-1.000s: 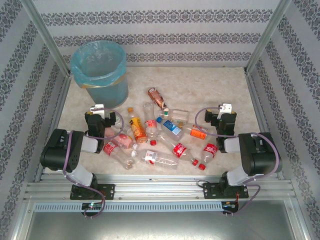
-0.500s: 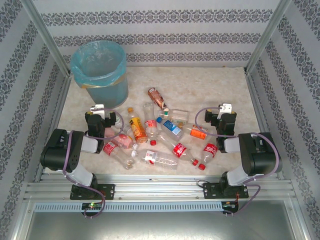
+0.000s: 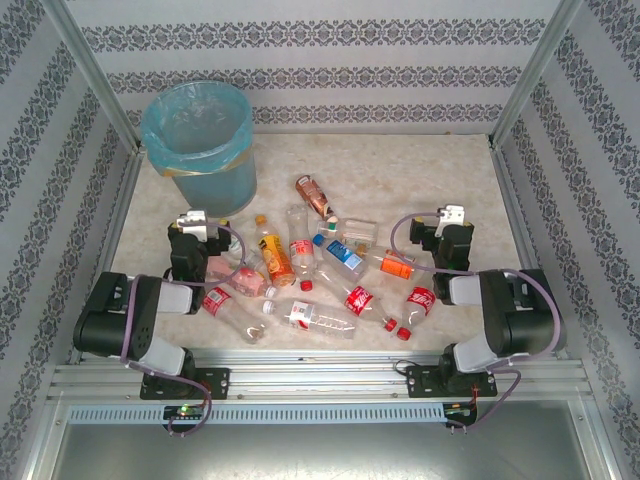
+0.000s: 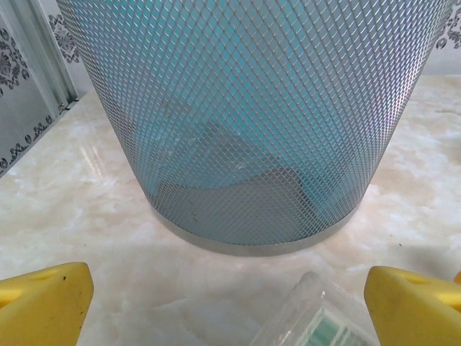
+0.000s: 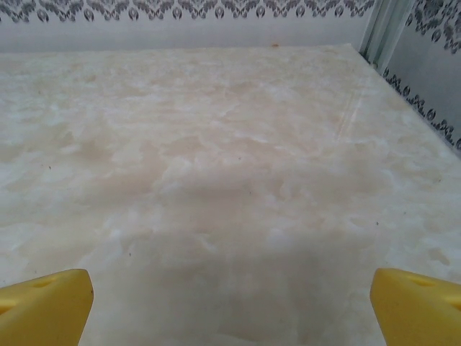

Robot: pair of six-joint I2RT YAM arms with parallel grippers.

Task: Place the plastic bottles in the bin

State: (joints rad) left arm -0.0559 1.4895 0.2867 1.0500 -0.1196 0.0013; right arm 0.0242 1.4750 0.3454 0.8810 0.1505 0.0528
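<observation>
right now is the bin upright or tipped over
Upright: the bin stands on its base, mouth facing up, liner over its rim.

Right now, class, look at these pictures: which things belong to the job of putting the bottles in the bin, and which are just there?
Part of the job: plastic bottles lying on the table; blue bin; left hand, open; right hand, open.

Just there: table; patterned walls; metal post.

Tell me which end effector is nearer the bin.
Left. The left end effector sits just in front of the bin, facing its mesh wall; the right end effector is far off to the right, past the scattered plastic bottles.
</observation>
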